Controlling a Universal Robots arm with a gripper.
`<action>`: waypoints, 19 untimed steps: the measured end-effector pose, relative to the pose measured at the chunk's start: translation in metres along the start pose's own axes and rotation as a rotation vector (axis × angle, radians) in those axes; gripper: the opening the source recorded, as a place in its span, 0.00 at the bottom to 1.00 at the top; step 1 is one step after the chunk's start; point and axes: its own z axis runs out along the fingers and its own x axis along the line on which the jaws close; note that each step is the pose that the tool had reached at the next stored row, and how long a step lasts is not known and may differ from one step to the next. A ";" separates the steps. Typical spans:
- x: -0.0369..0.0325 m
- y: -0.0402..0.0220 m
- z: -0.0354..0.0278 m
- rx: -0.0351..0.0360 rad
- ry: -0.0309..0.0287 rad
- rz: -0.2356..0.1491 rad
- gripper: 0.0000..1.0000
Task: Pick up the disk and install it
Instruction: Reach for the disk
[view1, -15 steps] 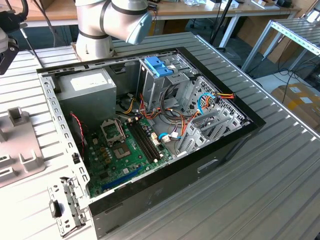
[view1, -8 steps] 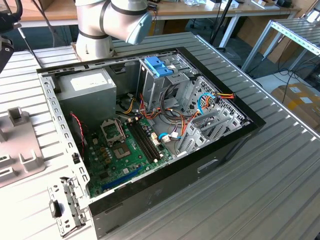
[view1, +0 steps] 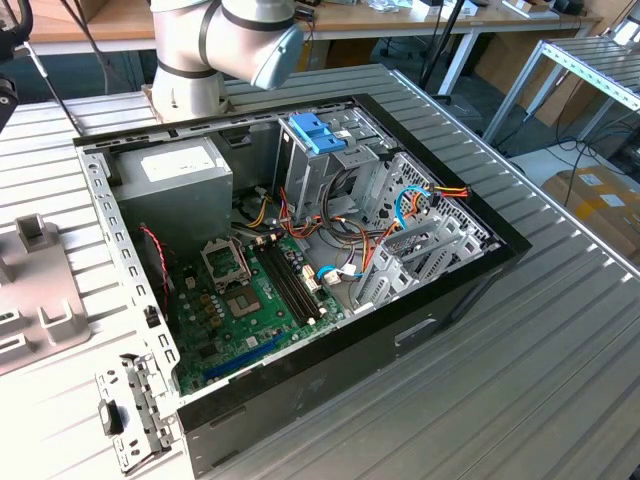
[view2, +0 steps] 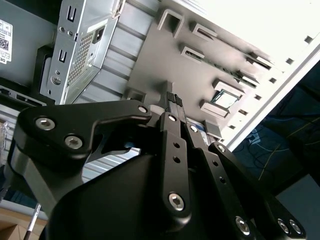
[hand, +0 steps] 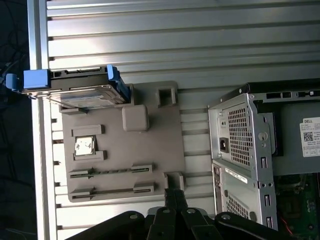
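1. Your case (view1: 400, 340) is open on the ribbed tabletop (view1: 520, 400). Inside, the exterior view shows the green board (view1: 240, 310) on the floor of it, the grey PSU (view1: 170, 175) in the corner near the arm's base, and a metal drive cage holding a pale blue bracket (view1: 315, 132). A tangle of cables (view1: 420, 200) runs between the cage and the board.
2. The disk (hand: 75, 87) is not in the case. In the first wrist view it sits at one end of the grey plate (hand: 150, 140), right by the tabletop's edge rail. It's in its bright blue carrier, and the blue tab pokes out past the plate.
3. That plate has a bunch of pockets and slots. One pocket holds a small shiny square part (hand: 85, 146). I can't tell what's in the long slots.
4. Your gripper (view2: 173, 97) hangs over the plate's other end, well apart from the disk. Its fingers (view2: 174, 107) are pressed together with nothing between them.
5. On writing: the PSU has a white label (hand: 310, 137) with print and a code square. A thin white sticker (hand: 240, 176) runs along the case's back panel.
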 end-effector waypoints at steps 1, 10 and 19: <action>0.0006 -0.0001 0.0000 0.0000 0.0000 0.000 0.11; 0.0074 -0.0006 -0.0001 0.0000 0.0000 0.000 0.11; 0.0126 -0.0010 -0.0002 0.0000 0.0000 0.000 0.11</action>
